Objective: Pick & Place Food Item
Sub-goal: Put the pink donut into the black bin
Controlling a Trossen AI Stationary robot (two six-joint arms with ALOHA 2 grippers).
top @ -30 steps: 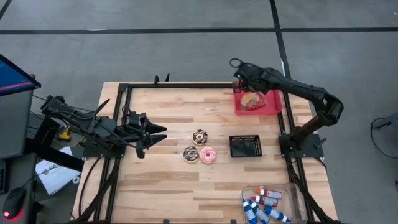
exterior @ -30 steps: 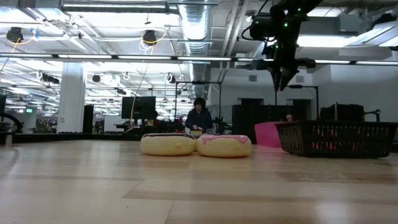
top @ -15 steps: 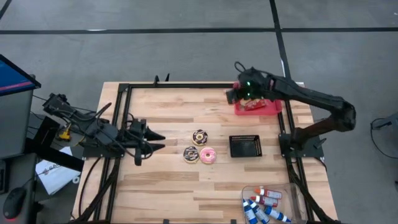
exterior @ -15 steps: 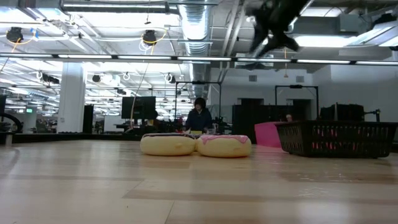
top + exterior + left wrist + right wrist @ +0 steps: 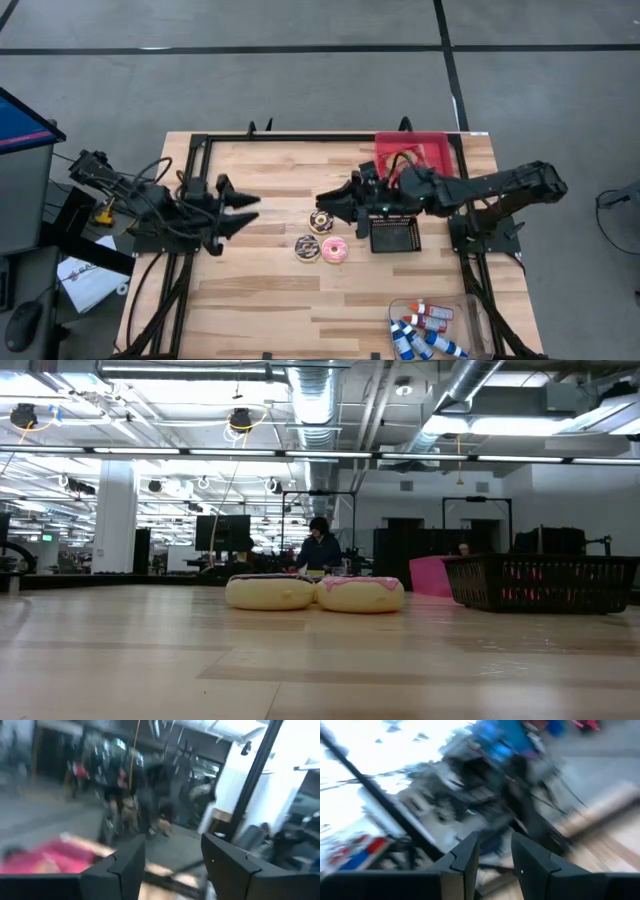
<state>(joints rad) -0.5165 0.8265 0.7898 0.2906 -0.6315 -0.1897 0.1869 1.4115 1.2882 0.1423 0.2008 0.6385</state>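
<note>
Near the centre of the high view lie three doughnuts (image 5: 322,237), probably light, soft and squashable, best pinched gently across the ring. Just above them the right gripper (image 5: 330,203) hovers, fingers slightly parted, empty. Farther left, the left gripper (image 5: 248,207) waits, fingers spread, holding nothing.

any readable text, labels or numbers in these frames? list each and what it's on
None readable.
Tubes in the clear bin: any print is too small to read.
Papers beside the table: marks too small to read.
Blue screen at the picture's left edge: no legible text.
</note>
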